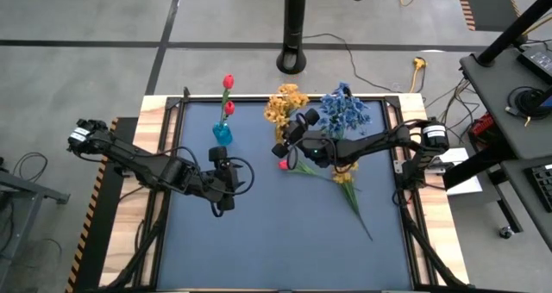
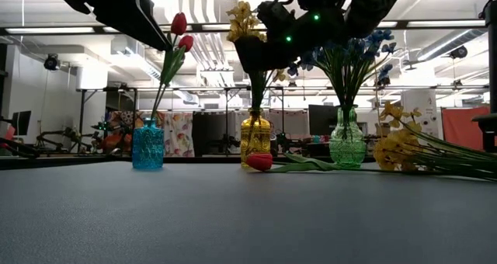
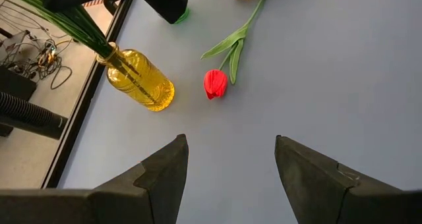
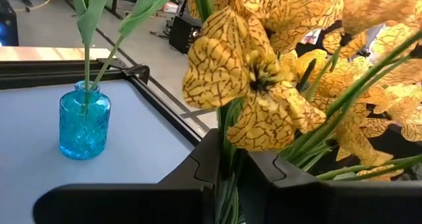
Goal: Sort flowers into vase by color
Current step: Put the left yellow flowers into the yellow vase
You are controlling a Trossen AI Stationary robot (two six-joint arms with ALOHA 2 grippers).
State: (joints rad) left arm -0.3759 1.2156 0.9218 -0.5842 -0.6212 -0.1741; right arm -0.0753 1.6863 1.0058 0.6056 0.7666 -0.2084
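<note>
Yellow-blossomed artificial flower sprig (image 4: 264, 85) was pinched by its thin green stem in the right gripper (image 4: 227, 178), its lower end already inside the yellow glass vase (image 2: 255, 138). The left gripper (image 3: 227, 161) waited, jaws apart, above the mat to the left of the loose red tulip bud (image 3: 215, 83).

I find no words, labels, brand names, numbers or signs that I can read on anything in my views.

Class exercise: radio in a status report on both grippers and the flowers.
Right gripper shut on yellow flower stems in yellow vase. Left gripper open, empty, hovering. Red tulip lying on mat, unsorted. Nothing blocking it.
</note>
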